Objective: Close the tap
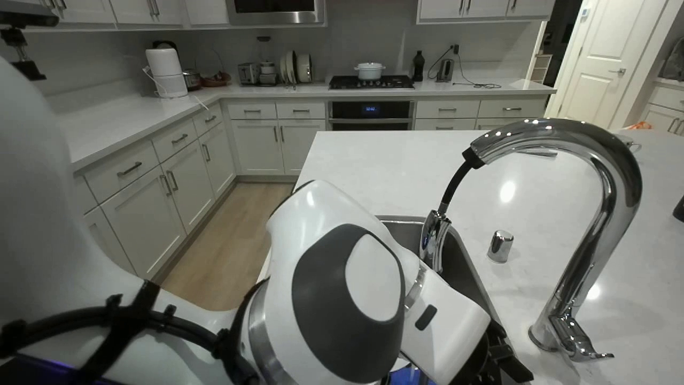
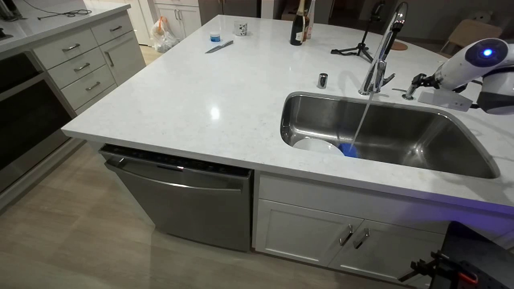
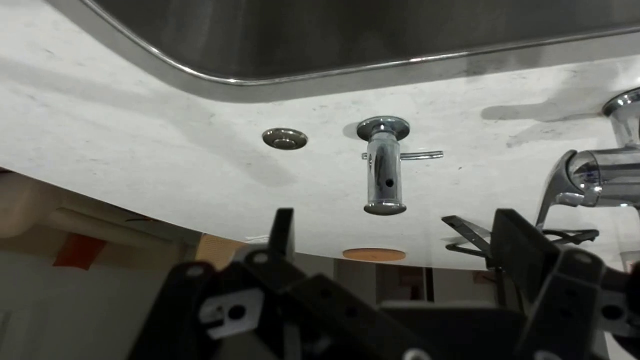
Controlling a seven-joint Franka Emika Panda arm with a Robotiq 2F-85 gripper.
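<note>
We judged the approach in hand, the closing not yet done. From left in an exterior view, a clear thread of water fell into the smooth steel sink from the tap, a glossy chrome arch beside it; next we needed to press its slender lever, left of the gripper, whose matte black fingers stood apart.

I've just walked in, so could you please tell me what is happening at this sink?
A robot arm is there to close the chrome gooseneck faucet, but water is running into the sink, toward a blue item. The gripper is open and empty; in the wrist view its opening lines up with a short chrome fitting, perhaps a soap dispenser, while the faucet's lever stands ungrasped to one side.
</note>
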